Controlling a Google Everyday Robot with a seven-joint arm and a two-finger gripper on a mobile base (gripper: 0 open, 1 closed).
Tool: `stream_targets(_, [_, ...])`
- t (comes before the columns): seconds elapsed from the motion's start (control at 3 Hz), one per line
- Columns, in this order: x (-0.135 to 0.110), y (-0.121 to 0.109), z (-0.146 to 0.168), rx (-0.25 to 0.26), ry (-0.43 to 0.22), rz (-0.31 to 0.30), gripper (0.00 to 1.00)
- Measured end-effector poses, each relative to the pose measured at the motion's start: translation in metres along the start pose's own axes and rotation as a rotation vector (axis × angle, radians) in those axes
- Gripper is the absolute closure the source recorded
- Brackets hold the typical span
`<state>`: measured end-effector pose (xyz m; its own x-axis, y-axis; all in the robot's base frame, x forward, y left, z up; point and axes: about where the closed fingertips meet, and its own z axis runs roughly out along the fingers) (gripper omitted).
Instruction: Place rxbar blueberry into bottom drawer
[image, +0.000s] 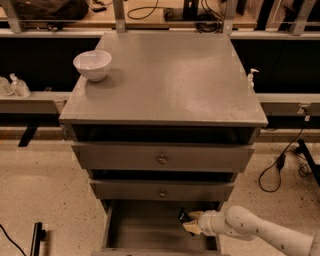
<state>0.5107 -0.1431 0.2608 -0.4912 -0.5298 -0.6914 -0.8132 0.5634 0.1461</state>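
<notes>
Grey table (170, 80) with three drawers under its front edge fills most of the view. The bottom drawer (145, 230) is pulled out toward the camera, showing a plain grey inside. The two shallower drawers above it, upper (120, 159) and middle (125, 191), each carry a round knob and sit slightly out from the frame. A white arm (270, 235) reaches in from the lower right, below the table's front right corner. A white bowl (92, 64) stands upright on the table top near the back left corner, close to the left edge. The gripper (189, 222) is inside the bottom drawer at its right side, pointing left. The pale fingers (194, 215) are drawn close together with only a narrow gap, pinching the rxbar blueberry (183, 215). The bar is a small dark piece at the fingertips, toward the drawer's back right. Cannot tell if it touches the drawer floor.
</notes>
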Motion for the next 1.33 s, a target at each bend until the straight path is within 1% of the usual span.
stream_targets(0.33, [0.007, 0.004, 0.02, -0.105, 0.048, -0.04, 1.0])
stream_targets(0.67, [0.008, 0.012, 0.029, -0.13, 0.086, -0.098, 1.0])
stream_targets(1.0, [0.008, 0.009, 0.032, -0.111, 0.084, -0.102, 1.0])
stream_targets(1.33, [0.027, 0.012, 0.048, -0.102, 0.153, -0.101, 1.0])
